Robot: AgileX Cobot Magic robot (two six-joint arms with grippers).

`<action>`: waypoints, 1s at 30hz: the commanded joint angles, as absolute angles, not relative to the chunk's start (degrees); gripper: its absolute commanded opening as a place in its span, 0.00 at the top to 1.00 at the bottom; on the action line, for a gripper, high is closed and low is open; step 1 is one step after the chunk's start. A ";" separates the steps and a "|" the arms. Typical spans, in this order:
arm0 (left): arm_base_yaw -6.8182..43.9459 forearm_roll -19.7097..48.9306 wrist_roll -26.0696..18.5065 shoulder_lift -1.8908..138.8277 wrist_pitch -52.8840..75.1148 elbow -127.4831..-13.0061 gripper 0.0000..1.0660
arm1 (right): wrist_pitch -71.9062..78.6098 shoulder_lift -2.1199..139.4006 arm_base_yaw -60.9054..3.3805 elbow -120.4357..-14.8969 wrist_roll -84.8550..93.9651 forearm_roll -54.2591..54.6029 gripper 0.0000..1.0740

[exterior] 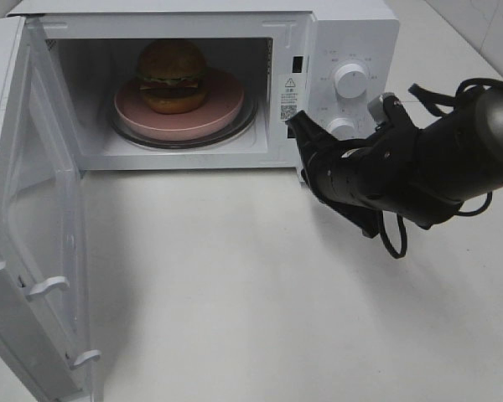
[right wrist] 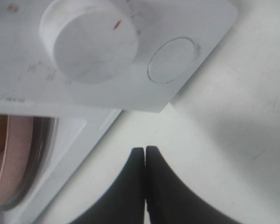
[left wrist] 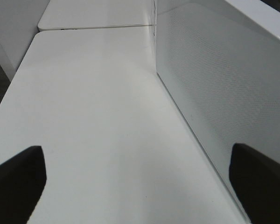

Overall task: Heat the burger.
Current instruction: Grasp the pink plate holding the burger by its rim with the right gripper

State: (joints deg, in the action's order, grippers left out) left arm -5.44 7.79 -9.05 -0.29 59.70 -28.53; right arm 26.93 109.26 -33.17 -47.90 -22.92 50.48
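Observation:
The burger sits on a pink plate on the glass turntable inside the white microwave, whose door stands swung wide open to the left. My right gripper is shut and empty, its tips just in front of the lower corner of the control panel, below the lower knob and a round button. My left gripper is open with nothing between its fingers, beside the microwave's open door. The left arm does not show in the exterior view.
The white table stretches in front of the microwave. The open door reaches to the front left edge of the view. An upper knob sits above the lower one on the panel. A second white tabletop lies beyond the microwave's door.

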 commanded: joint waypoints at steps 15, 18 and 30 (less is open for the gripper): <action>-5.56 8.19 -9.00 -1.49 59.42 -28.36 0.06 | -6.25 101.13 -32.95 -50.42 11.40 29.91 0.99; -5.56 8.19 -9.00 -1.49 59.42 -28.36 0.06 | -15.07 101.13 -32.95 -53.69 11.34 22.98 0.99; -5.56 8.19 -9.00 -1.49 59.42 -28.36 0.06 | -35.18 101.13 -32.95 -64.57 14.84 1.89 0.98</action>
State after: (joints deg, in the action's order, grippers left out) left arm -5.44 7.79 -9.05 -0.29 59.70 -28.53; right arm -33.35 101.87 -33.17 -64.06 13.69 3.55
